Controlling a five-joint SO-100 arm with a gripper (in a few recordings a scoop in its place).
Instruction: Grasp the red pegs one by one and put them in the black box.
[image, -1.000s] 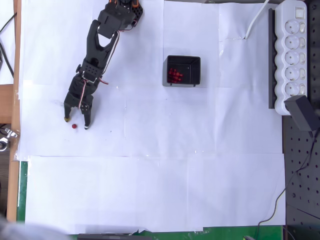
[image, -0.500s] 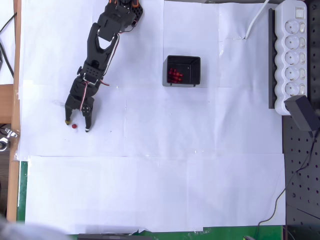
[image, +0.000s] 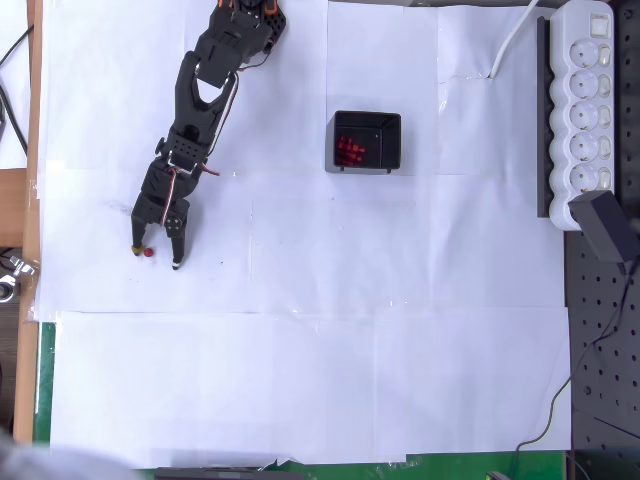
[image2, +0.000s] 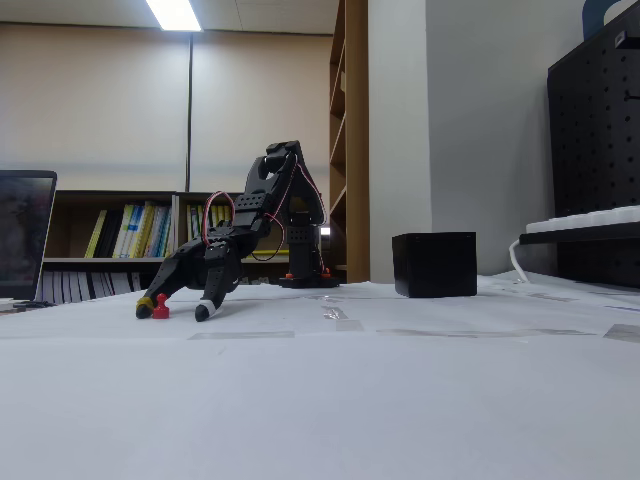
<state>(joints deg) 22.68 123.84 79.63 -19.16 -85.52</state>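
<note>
Spread pincer (image: 154, 256) straddles the last loose peg (image: 147, 252) near the worktop's (image: 300, 380) left edge; the other pegs already lie in the box (image: 365, 141).

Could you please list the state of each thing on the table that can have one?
Gripper: open, tips down at the paper, straddling a peg.
Loose red peg: on the paper between the fingers, next to the left one in the overhead view, not gripped.
Black box: upright, open-topped, several red pegs inside.
Power strip: one adapter plugged in, other sockets free.
</note>
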